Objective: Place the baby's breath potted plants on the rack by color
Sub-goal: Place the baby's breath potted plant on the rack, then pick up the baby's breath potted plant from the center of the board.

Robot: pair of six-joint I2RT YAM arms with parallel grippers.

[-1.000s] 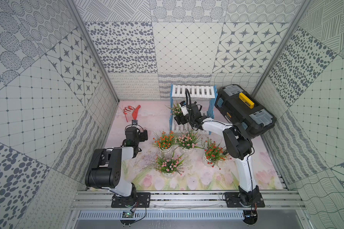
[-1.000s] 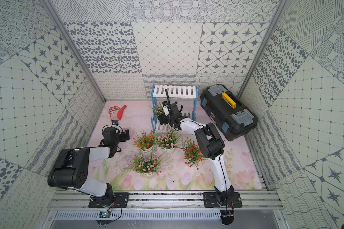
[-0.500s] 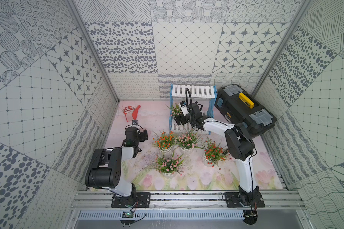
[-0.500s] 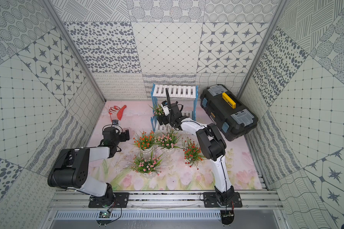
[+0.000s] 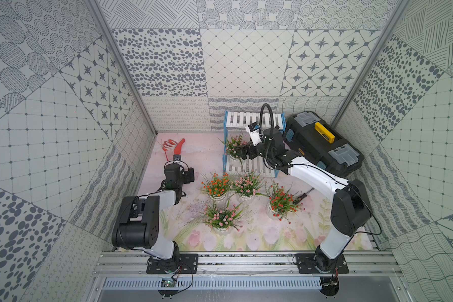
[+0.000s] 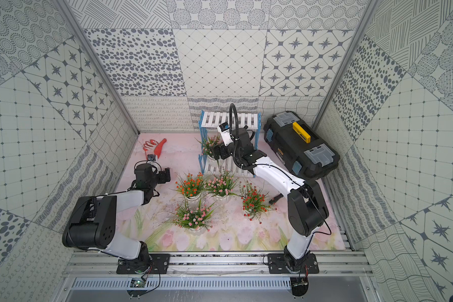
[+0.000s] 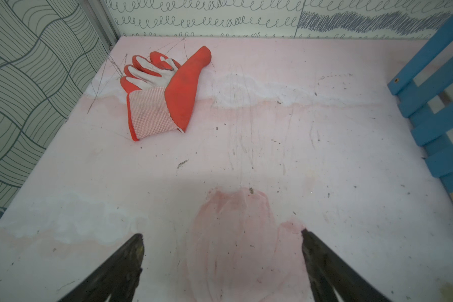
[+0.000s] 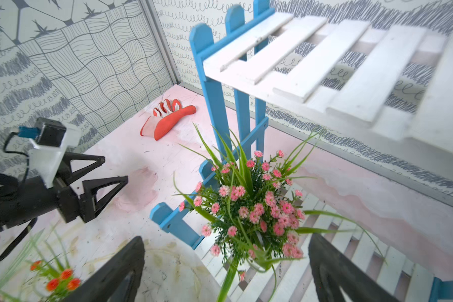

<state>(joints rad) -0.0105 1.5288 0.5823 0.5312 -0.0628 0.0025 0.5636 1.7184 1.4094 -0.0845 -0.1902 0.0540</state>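
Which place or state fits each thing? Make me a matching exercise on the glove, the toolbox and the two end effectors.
1 glove
2 toolbox
3 left end effector
4 right end effector

a open, raised clear of the pink plant on the rack's lower shelf
b black, beside the rack
c open over bare mat
d red and white, far left corner of the mat

Pairs: 1-d, 2-b, 3-c, 4-a

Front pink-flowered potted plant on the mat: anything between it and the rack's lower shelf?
Yes. An orange-flowered plant in a white pot and a second pink-flowered plant stand side by side between the front pink plant and the white-slatted, blue-framed rack. The open right gripper is also above that shelf.
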